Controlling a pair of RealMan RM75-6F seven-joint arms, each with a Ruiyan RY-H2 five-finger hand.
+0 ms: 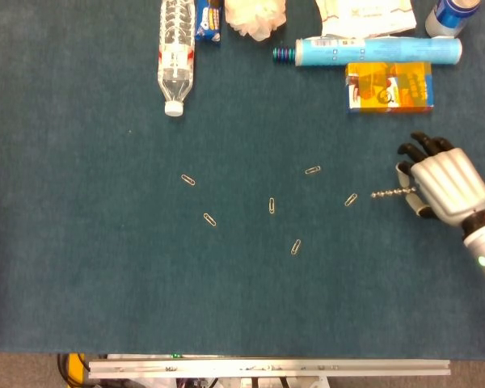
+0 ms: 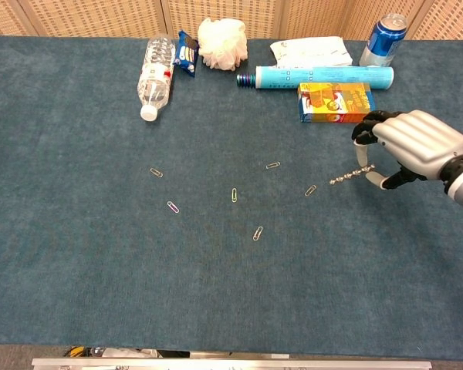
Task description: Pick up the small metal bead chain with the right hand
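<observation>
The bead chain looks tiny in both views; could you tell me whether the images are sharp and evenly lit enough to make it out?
Head view: soft, even light, no glare; the bead chain is a thin, slightly blurred line beside the right hand. Chest view: a little crisper, the chain's beads just distinguishable, with only a faint shadow under the hand.

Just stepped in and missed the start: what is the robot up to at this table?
The robot's right hand is pinching one end of a small metal bead chain, and the rest of the chain sticks out sideways toward the middle of the blue carpeted table. Several small paper clips lie scattered on the cloth nearby, untouched. A clear plastic water bottle, an orange carton and a blue tube lie along the far edge. The left hand is not in view.
</observation>
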